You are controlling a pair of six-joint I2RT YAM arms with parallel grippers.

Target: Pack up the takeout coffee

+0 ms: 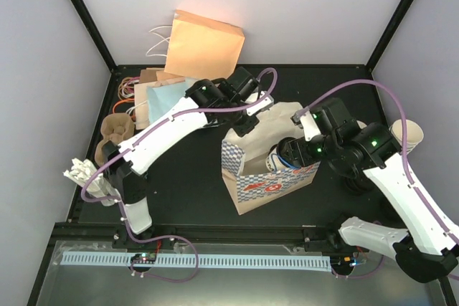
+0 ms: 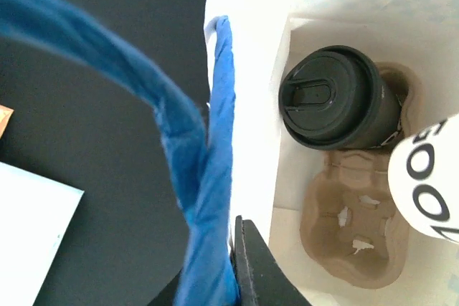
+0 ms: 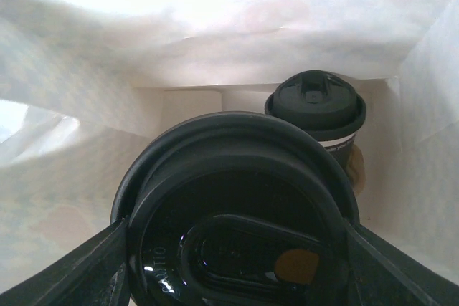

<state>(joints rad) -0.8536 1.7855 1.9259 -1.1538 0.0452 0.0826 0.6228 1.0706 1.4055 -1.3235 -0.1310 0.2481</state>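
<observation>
1. My right pincer (image 3: 237,263) clasps the takeout coffee (image 3: 237,191) inside the checked bag (image 1: 269,188).
2. My left pincer (image 1: 247,121) is closed by the blue handle (image 2: 219,105).
3. Next, I judge: seat it in the carrier (image 2: 351,241), in the empty pocket.

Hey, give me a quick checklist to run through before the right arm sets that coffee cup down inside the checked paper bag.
1. Left fingers pinching the blue twisted-paper handle of the blue-checked paper bag: ok.
2. Right fingers on either side of the black-lidded white paper coffee cup: ok.
3. Brown pulp cup carrier on the bag floor has a free pocket: ok.
4. Other black-lidded cup seated upright in the carrier: ok.
5. Held cup centred over the free pocket: cannot tell.
</observation>
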